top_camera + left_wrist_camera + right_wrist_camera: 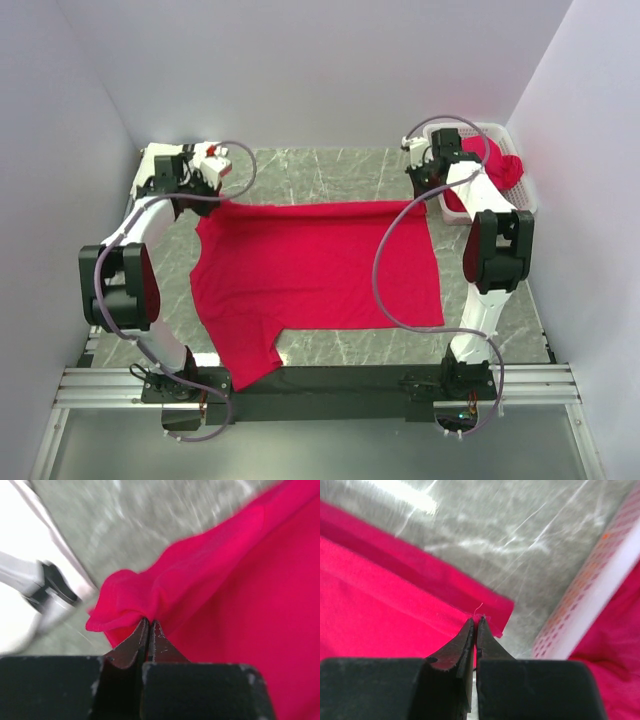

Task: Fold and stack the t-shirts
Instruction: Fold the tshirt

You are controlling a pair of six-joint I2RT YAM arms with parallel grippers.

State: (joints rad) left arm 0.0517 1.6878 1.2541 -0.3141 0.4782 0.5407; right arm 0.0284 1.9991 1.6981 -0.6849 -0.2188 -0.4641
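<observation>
A bright red t-shirt (315, 265) is stretched across the table, its far edge held up between both arms. My left gripper (207, 195) is shut on the far left corner of the red t-shirt (210, 575); its tips (148, 622) pinch bunched cloth. My right gripper (432, 195) is shut on the far right corner of the red t-shirt (395, 610); its tips (475, 621) pinch the hem. One sleeve hangs over the near edge (245, 360). More red cloth (505, 170) lies in the basket. The white patterned t-shirt lies folded at the far left, by the left arm.
A white lattice basket (525, 195) stands at the far right by the right arm; its wall shows in the right wrist view (590, 605). White walls enclose the grey marble table (320, 170) on three sides.
</observation>
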